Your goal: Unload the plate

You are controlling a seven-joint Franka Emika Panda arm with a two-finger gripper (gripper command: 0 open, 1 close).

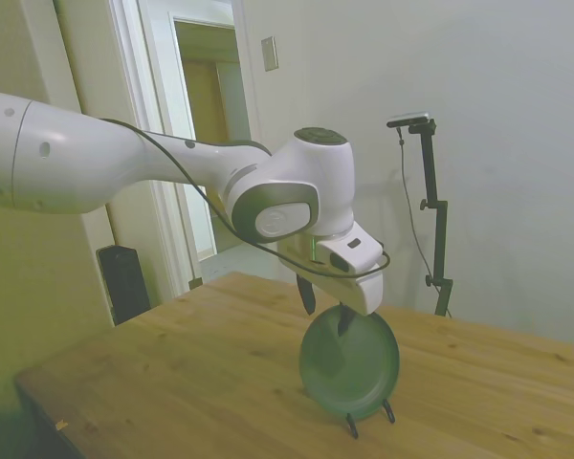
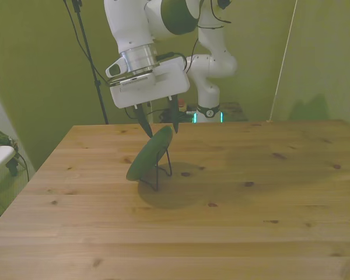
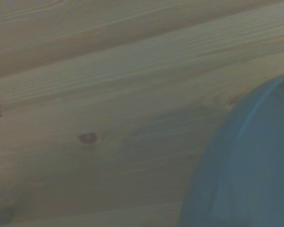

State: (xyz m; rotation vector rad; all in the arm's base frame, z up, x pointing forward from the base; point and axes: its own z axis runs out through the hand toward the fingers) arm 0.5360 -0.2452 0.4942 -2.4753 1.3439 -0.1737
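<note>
Dark-green plate [image 1: 350,363] was seen in the side view, propped on edge in a wire stand [image 1: 368,418] on the wooden worktop [image 1: 172,382]. Front view: claw [image 2: 161,125] was spread open, fingers astride the plate's [image 2: 150,155] top rim, nothing gripped. Wrist view: plate edge [image 3: 246,165] was shown blurred over worktop grain.

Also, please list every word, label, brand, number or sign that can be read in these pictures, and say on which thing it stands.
None can be read.
The plate is plain.
The claw has no readable mark; its ribbed grille carries no letters.
The wooden table shows only grain and knots.
The wall plate is blank from here.
The green lights at the arm's base are lights, not text.
</note>
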